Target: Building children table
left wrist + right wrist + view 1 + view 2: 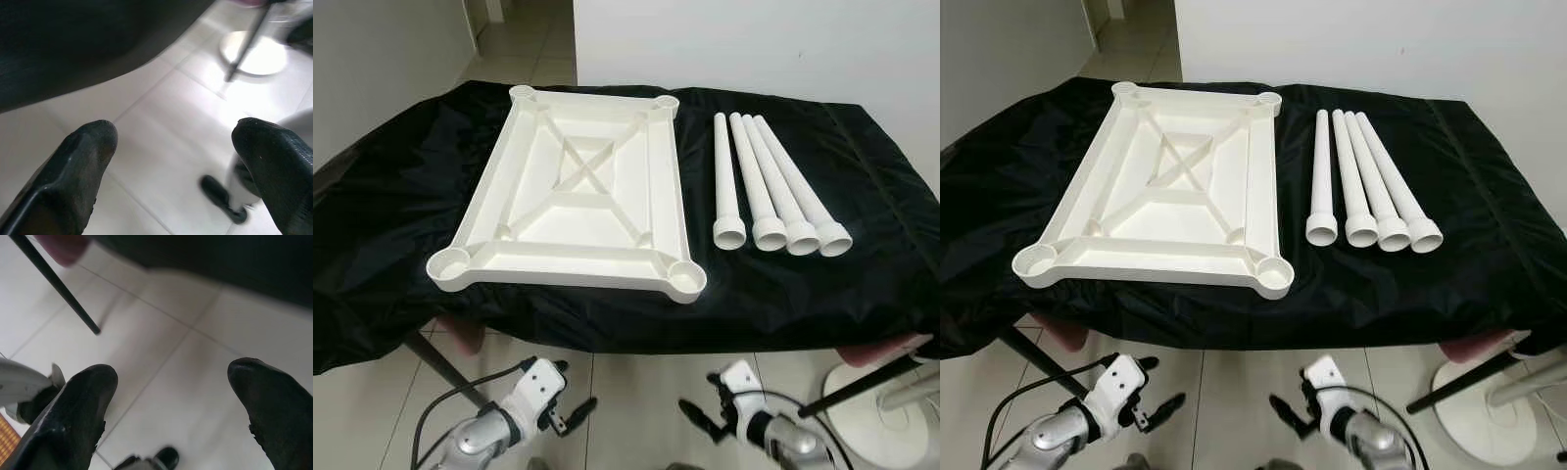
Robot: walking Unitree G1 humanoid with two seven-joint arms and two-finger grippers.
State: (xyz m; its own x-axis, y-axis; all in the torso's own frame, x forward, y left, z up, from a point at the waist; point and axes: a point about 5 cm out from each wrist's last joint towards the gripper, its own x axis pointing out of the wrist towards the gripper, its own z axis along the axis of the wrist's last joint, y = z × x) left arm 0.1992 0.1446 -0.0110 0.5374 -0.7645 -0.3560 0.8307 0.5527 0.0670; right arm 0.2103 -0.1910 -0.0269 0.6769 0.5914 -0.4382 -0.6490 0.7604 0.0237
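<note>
So I've got the white tabletop [573, 191] lying upside down on the black cloth [401, 196], with the four white legs [773, 186] side by side just to its right. Both my left gripper [570, 411] and right gripper [700, 419] hang low over the tiled floor [636, 392], fingers spread wide, holding nothing.

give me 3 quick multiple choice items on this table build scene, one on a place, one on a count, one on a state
1. Where do the legs lie relative to the tabletop?
A. on its right
B. on top of it
C. on the floor

2. How many legs are there?
A. two
B. four
C. six

3. How does the tabletop lie?
A. leaning on the wall
B. smooth side up
C. upside down, ribs up

Answers: 1 A, the legs lie beside it on the black cloth. 2 B, four white tubes lie side by side. 3 C, ribs and corner sockets face up.
</note>
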